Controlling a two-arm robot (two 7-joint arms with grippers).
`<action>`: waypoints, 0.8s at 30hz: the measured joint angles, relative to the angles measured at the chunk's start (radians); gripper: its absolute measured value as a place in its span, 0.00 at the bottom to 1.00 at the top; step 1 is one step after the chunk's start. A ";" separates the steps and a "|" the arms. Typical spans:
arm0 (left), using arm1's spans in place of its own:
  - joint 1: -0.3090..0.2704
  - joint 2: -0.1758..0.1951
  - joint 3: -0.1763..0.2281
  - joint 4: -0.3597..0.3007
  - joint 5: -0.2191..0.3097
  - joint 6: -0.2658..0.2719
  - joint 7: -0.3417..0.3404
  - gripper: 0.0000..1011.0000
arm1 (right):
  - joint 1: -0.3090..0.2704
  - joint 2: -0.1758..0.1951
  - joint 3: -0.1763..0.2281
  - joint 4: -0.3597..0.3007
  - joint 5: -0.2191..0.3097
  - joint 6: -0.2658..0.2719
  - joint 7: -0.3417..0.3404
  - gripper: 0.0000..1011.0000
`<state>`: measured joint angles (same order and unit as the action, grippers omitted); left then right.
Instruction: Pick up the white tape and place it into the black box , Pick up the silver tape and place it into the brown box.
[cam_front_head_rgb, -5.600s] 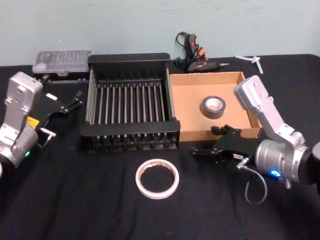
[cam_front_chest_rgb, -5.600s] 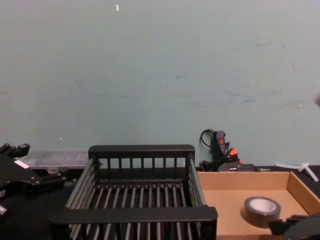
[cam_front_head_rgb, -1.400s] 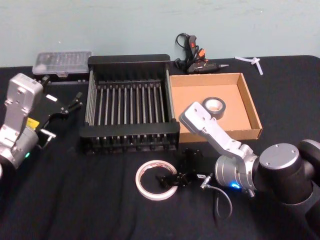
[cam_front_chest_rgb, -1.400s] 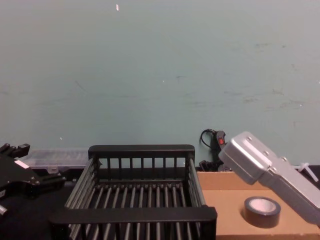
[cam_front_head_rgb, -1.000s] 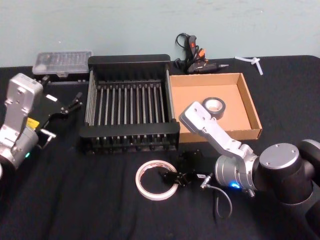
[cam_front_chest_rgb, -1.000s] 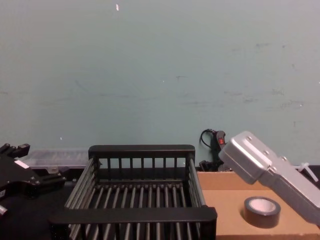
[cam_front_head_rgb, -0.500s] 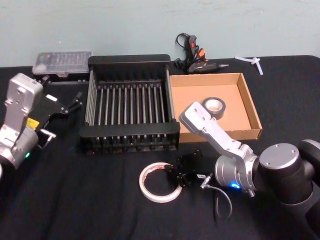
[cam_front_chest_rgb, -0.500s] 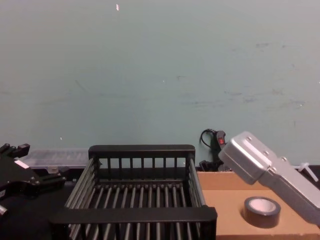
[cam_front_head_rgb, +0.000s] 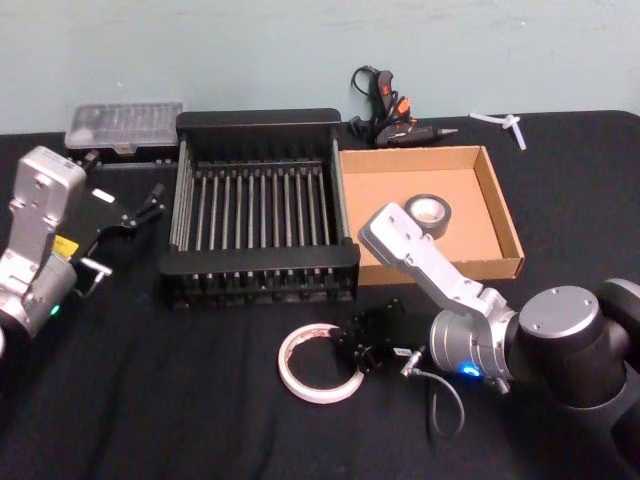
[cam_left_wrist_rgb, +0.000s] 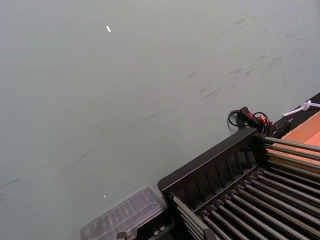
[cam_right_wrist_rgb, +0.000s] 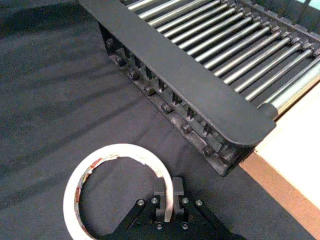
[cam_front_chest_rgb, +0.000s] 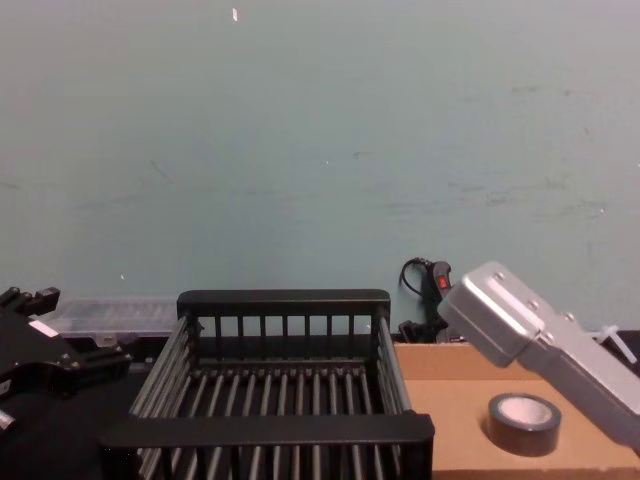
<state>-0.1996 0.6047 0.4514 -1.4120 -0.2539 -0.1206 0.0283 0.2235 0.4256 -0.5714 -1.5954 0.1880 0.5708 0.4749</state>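
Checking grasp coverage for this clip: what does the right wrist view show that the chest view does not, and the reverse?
Right wrist view alone: the right claw shut on the rim of the white tape, on the black cloth. Chest view alone: the silver tape lying in the brown box, and the parked left claw. Both show the black box.

White tape (cam_front_head_rgb: 320, 364) before black box (cam_front_head_rgb: 259, 198); silver tape (cam_front_head_rgb: 427, 213) inside brown box (cam_front_head_rgb: 496, 198)

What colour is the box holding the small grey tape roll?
Tan brown cardboard box; the head view shows it best.
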 joint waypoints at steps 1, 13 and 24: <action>0.000 0.000 0.000 0.000 0.000 0.000 0.000 0.99 | 0.000 0.000 0.002 -0.001 0.002 -0.004 0.002 0.10; 0.000 0.000 0.000 0.000 0.000 0.000 0.000 0.99 | -0.007 0.007 0.022 -0.035 0.017 -0.017 0.000 0.10; 0.000 0.000 0.000 0.000 0.000 0.000 0.000 0.99 | -0.015 0.020 0.032 -0.075 0.030 -0.020 -0.005 0.10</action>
<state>-0.1995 0.6047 0.4514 -1.4120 -0.2539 -0.1206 0.0283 0.2080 0.4454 -0.5396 -1.6705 0.2175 0.5510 0.4696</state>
